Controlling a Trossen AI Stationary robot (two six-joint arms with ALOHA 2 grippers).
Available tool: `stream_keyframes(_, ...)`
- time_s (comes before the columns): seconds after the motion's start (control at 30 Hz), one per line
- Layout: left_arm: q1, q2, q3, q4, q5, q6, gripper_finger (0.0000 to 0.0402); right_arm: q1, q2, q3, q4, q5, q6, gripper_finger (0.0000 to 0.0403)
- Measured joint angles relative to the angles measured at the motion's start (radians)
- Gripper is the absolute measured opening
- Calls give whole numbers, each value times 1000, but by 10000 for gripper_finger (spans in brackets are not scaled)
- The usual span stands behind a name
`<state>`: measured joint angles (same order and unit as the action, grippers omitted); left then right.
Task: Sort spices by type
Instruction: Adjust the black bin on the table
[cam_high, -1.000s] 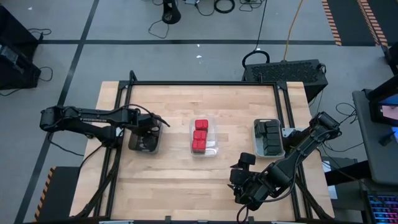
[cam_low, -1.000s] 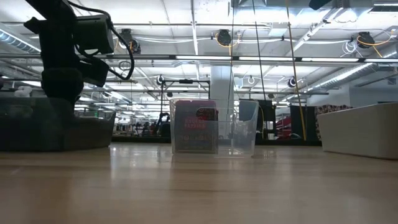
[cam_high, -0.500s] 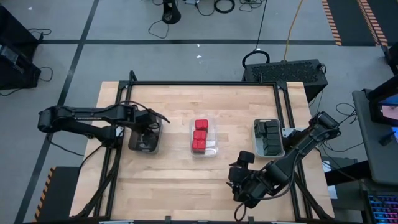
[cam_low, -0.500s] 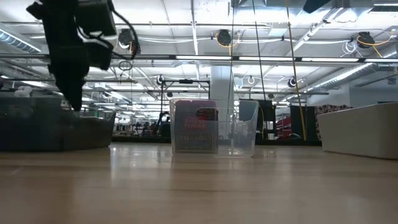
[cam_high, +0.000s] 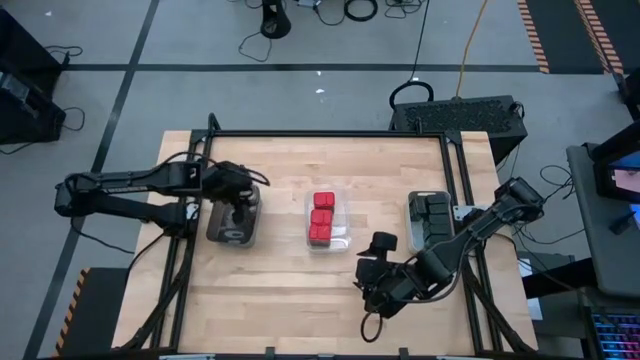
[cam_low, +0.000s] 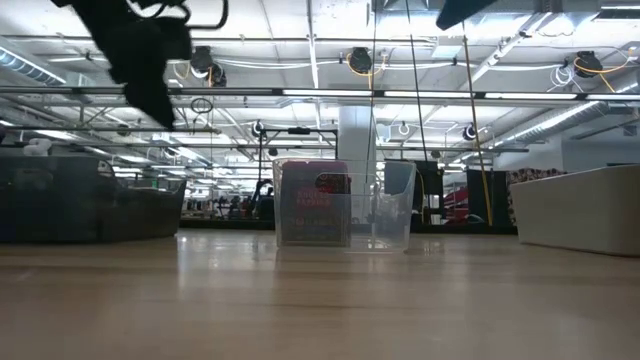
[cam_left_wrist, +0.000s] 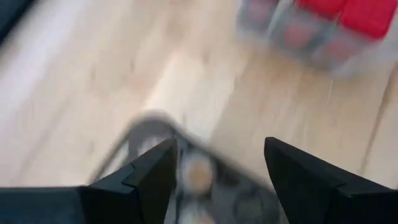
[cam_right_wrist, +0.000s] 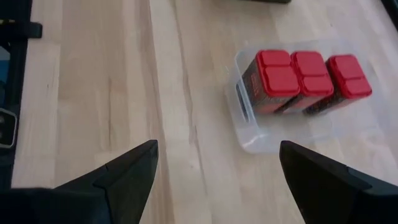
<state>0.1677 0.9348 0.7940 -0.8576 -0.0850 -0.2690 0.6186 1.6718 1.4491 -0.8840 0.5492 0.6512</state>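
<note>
- Left gripper (cam_high: 238, 203) lifted clear of grey tray (cam_high: 232, 232) since a second ago, jaws apart, holding nothing; jar (cam_left_wrist: 198, 176) left inside.
- Red boxes (cam_high: 321, 217) in clear tray (cam_high: 344, 240), black boxes (cam_high: 433, 220) in theirs.
- Right gripper (cam_high: 371, 283) swung nearer middle, wide open, empty; sorting looks finished.

You are looking at three bright red boxes (cam_high: 322, 216) sitting in a clear tray (cam_high: 341, 240), black boxes (cam_high: 433, 219) filling a grey tray (cam_high: 411, 199), brownish jars (cam_left_wrist: 198, 174) showing in a dark tray (cam_high: 214, 233), all on a pale wooden table (cam_high: 290, 295).
</note>
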Motion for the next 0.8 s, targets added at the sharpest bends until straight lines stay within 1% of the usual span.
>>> stream_keyframes(0.07, 0, 9, -5, 88, -5, 35, 247, -12, 0, 0, 19, 0, -28, 318)
stream_keyframes(0.13, 0, 39, -11, 158, 11, 77, 247, -23, 0, 0, 32, 0, -45, 318)
stream_keyframes(0.3, 0, 167, -12, 238, 30, 180, 247, -34, 0, 0, 43, -5, -70, 318)
stream_keyframes(0.43, 0, 284, -13, 258, 43, 252, 247, -35, 0, 0, 43, -5, -72, 318)
stream_keyframes(0.57, 0, 375, -13, 252, 46, 288, 247, -35, 0, 0, 43, -5, -71, 318)
stream_keyframes(0.67, 0, 418, -13, 252, 44, 313, 247, -35, 0, 0, 43, -5, -71, 318)
stream_keyframes(0.8, 0, 453, -13, 235, 4, 363, 247, -35, 0, 0, 43, -5, -70, 318)
